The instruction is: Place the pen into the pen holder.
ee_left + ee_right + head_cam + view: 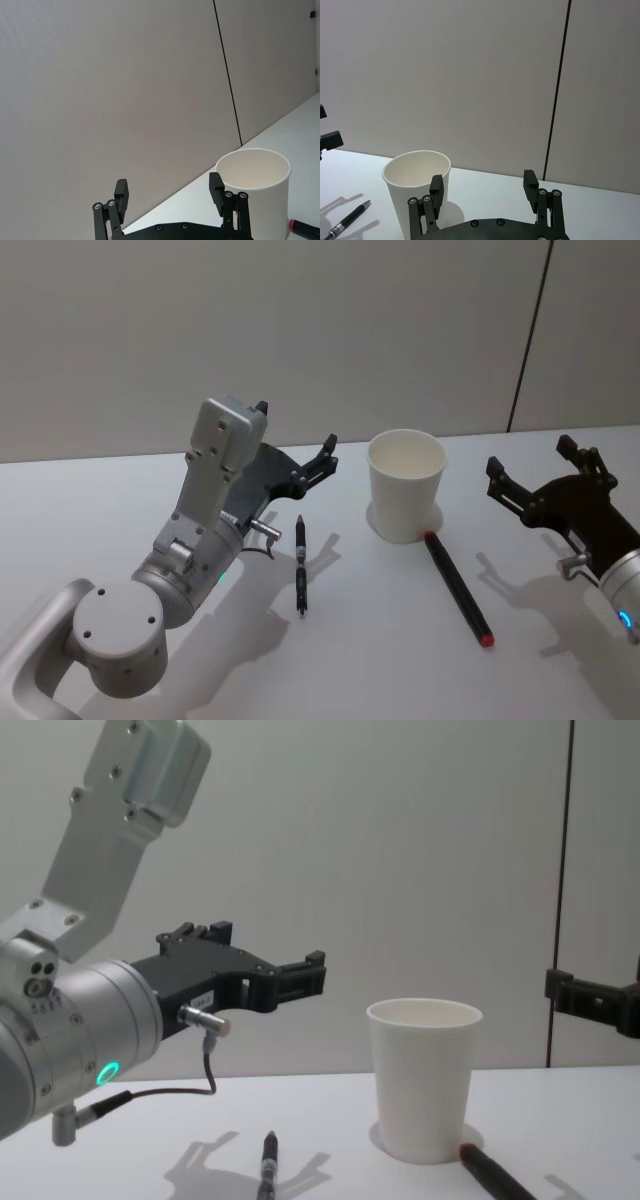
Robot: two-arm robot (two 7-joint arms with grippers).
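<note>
The plain white paper cup (406,490) stood upright on the white table (380,670) just right of the head view's centre, its mouth open and nothing visible inside; the chest view showed it (425,1080) at lower right of centre. A slim black pen with silver bands (301,565) lay flat on the table left of the cup and apart from it, slightly below the middle of the head view and near the bottom edge of the chest view (268,1165). A thicker black marker with a red end (458,588) lay slanted at lower right of the cup, its upper end at the cup's base and its red end toward the bottom of the frame. The left gripper (296,426) hung in the air at centre left, above the table and up-left of the pen, jaws spread wide and holding nothing. The right gripper (529,454) hovered at the right edge, well clear of the cup, jaws likewise wide and empty. A grey wall (300,320) filled the top of the frame.
</note>
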